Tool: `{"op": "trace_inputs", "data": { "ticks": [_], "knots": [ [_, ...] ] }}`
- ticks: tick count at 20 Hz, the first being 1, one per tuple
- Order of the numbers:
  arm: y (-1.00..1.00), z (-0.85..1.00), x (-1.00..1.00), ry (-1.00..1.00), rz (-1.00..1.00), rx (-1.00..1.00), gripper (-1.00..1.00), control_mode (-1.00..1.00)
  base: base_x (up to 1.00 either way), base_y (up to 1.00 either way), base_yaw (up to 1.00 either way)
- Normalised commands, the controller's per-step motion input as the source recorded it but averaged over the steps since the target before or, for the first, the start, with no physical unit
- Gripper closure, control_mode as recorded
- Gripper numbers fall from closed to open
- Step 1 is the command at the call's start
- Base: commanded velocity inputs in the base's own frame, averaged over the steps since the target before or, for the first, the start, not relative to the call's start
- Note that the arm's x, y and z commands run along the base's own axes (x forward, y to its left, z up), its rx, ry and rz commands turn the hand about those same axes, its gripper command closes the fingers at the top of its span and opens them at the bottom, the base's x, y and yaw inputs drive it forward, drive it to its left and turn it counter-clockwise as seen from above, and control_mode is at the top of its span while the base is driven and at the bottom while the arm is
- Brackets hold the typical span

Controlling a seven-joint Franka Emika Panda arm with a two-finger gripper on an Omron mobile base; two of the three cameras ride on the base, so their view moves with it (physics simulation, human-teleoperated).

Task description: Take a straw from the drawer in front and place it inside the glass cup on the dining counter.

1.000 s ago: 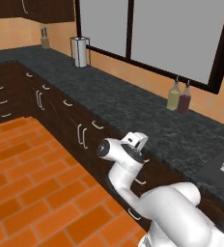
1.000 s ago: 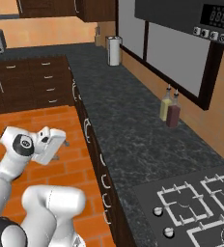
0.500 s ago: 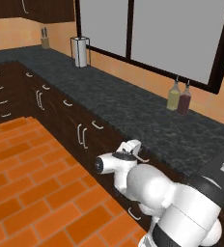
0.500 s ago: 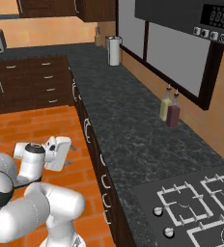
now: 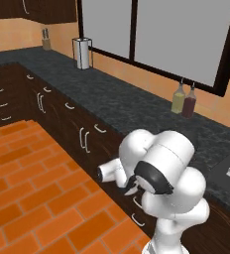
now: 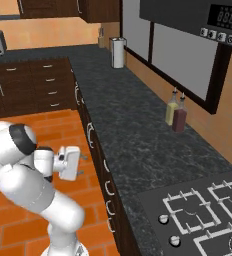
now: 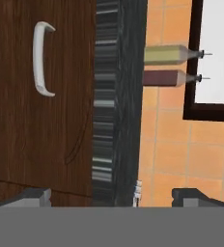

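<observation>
**Supervisor:** Where did the drawer (image 7: 41,96) sit, and how did the pincer stand?

**Operator:** I saw the drawer shut, directly below the black counter edge (image 7: 119,96), handle (image 7: 42,59) facing the camera. The gripper (image 7: 111,195) stood spread wide, empty, short of the front. I judged the handle rigid and smooth; I would hook its middle. The straw, probably inside, looked unconfirmed.
</observation>
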Motion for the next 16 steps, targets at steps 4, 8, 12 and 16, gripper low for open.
{"op": "trace_inputs", "data": {
  "ticks": [4,8,12,16],
  "knots": [
    [-0.2,-0.23,0.07,-0.01,-0.1,-0.06,-1.0,-1.0,0.0,0.0,0.0],
    [-0.24,-0.19,0.21,-0.01,-0.05,-0.01,-1.0,-1.0,0.0,0.0,0.0],
    [-0.33,-0.13,0.22,0.0,-0.02,0.0,-1.0,-1.0,0.0,0.0,0.0],
    [-0.35,-0.13,0.38,0.0,0.0,0.0,-1.0,-1.0,0.0,0.0,0.0]
  ]
}}
